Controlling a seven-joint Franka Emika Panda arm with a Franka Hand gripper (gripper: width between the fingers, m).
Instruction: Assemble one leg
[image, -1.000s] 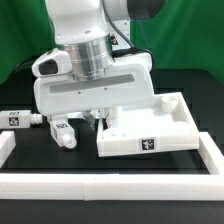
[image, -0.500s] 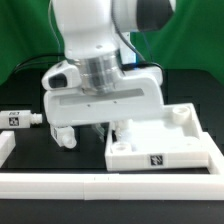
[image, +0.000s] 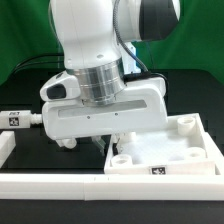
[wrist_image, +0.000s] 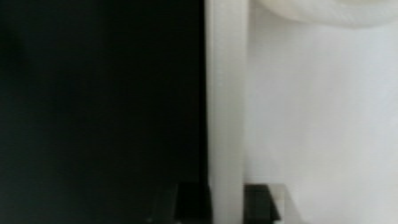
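Observation:
The large flat white square panel (image: 178, 150) with corner sockets lies at the exterior view's right. My gripper (image: 112, 137) reaches down at its left rim, mostly hidden by the wide white hand. In the wrist view the two dark fingertips (wrist_image: 267, 203) straddle the panel's rim wall (wrist_image: 224, 110), so my gripper (wrist_image: 226, 205) is shut on the panel (wrist_image: 320, 120). One leg (image: 16, 118), a small white post with a marker tag, lies at the far left. A second leg (image: 66, 143) lies partly hidden under the hand.
A white rail (image: 60, 184) runs along the table's front and up the left side (image: 6, 148). The table top is black, with a green backdrop behind. A round socket (wrist_image: 331, 10) of the panel shows in the wrist view.
The hand and the panel have moved together toward the exterior view's right and nearer the front rail. The leg at the far left has not moved.

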